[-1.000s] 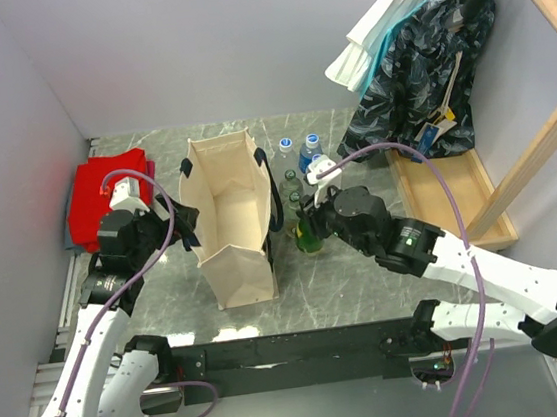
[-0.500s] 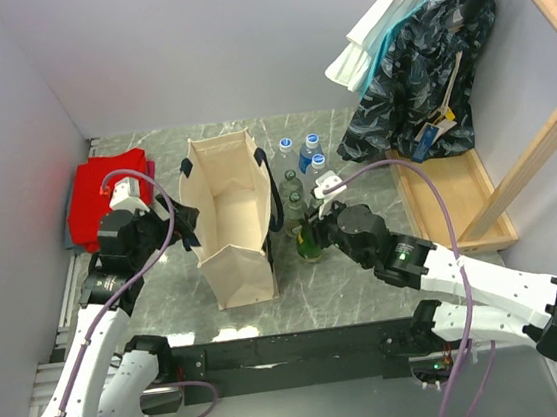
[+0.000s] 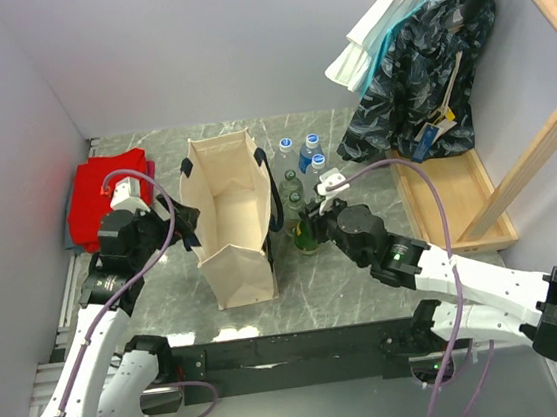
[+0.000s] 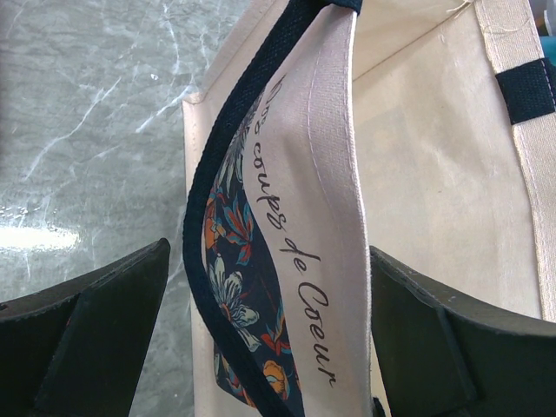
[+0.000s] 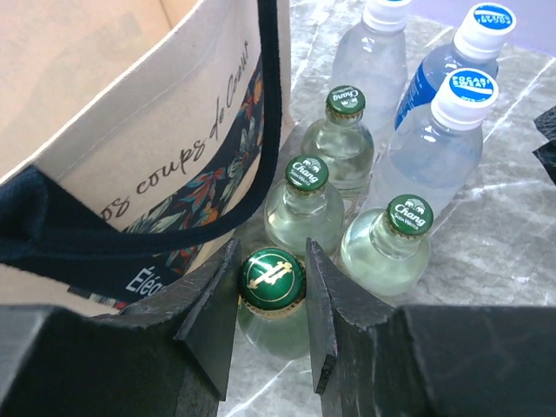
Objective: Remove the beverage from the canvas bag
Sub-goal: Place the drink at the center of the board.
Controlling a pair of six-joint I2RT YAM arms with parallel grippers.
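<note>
The canvas bag (image 3: 225,225) stands open and upright at the table's middle; I see nothing inside it. My left gripper (image 3: 182,225) is open and straddles the bag's left wall and navy strap (image 4: 261,200), which fill most of the gap between the jaws in the left wrist view (image 4: 269,347). My right gripper (image 3: 306,227) is shut on the green cap of a clear glass beverage bottle (image 5: 272,278). The bottle is upright just outside the bag's right wall (image 5: 130,113), level with the other bottles and low, at or near the table.
Three green-capped Chang bottles (image 5: 304,200) and three plastic water bottles (image 5: 443,130) stand close behind the held bottle. A red folded cloth (image 3: 106,193) lies at the far left. A wooden tray (image 3: 448,194) and hanging clothes (image 3: 413,62) are at the right.
My right arm has shifted slightly beside the bag with the green-capped bottle still in its jaws. The left arm and the bag have not moved.
</note>
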